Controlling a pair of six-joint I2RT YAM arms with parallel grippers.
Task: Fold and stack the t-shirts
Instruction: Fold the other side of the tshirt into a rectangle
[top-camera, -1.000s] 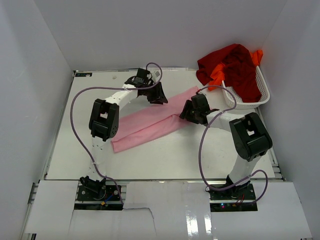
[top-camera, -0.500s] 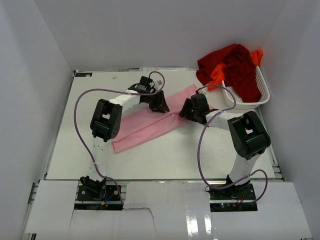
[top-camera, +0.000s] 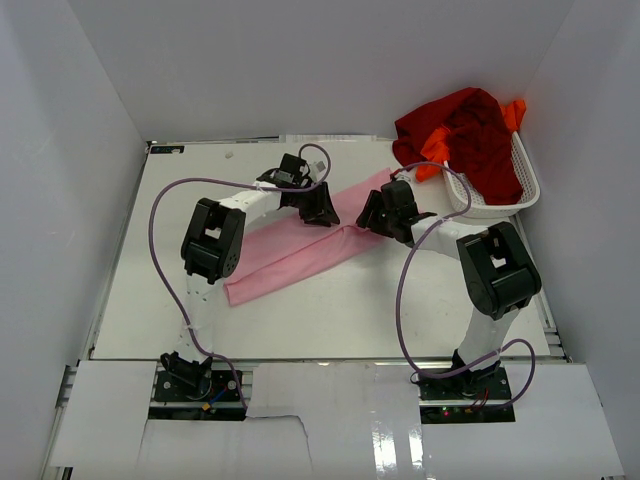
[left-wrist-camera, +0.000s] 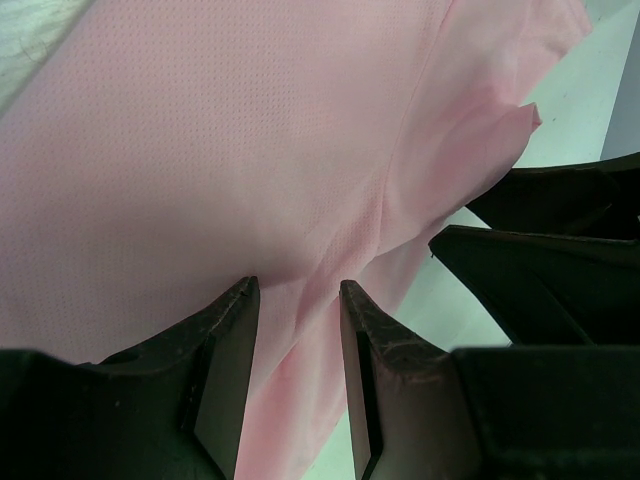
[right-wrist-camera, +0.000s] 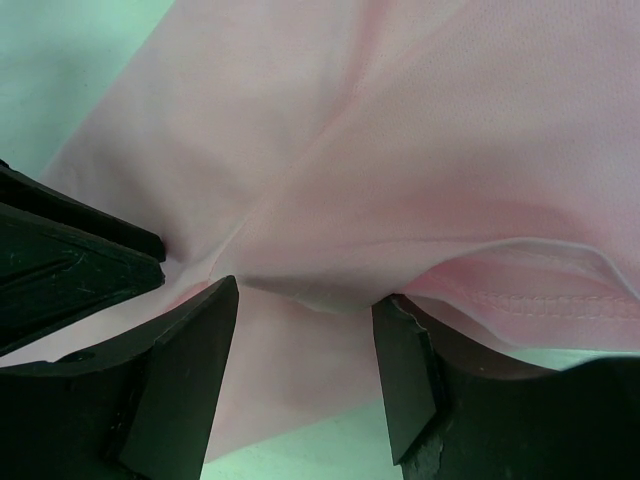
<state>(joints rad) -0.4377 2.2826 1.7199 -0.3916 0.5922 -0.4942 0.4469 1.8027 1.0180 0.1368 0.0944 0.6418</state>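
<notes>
The light pink t-shirt (top-camera: 290, 260) lies as a long folded strip running diagonally across the table. My left gripper (top-camera: 322, 212) is low over its upper middle part, jaws open, with pink cloth (left-wrist-camera: 250, 150) between the fingers (left-wrist-camera: 298, 300). My right gripper (top-camera: 372, 215) faces it from the right, jaws open over a fold and hem of the same shirt (right-wrist-camera: 450, 150), (right-wrist-camera: 305, 300). Each wrist view shows the other gripper's black fingers close by. The dark red t-shirt (top-camera: 470, 130) and bright orange t-shirt (top-camera: 433, 150) are heaped in the basket.
A white mesh basket (top-camera: 500, 208) stands at the back right corner, with the red and orange cloth spilling over its far rim. White walls close in the table on the left, back and right. The arms' purple cables loop above the table.
My left gripper has moved nearer and down onto the pink shirt. My right gripper has shifted slightly farther and left, toward it. The shirt has barely moved.
</notes>
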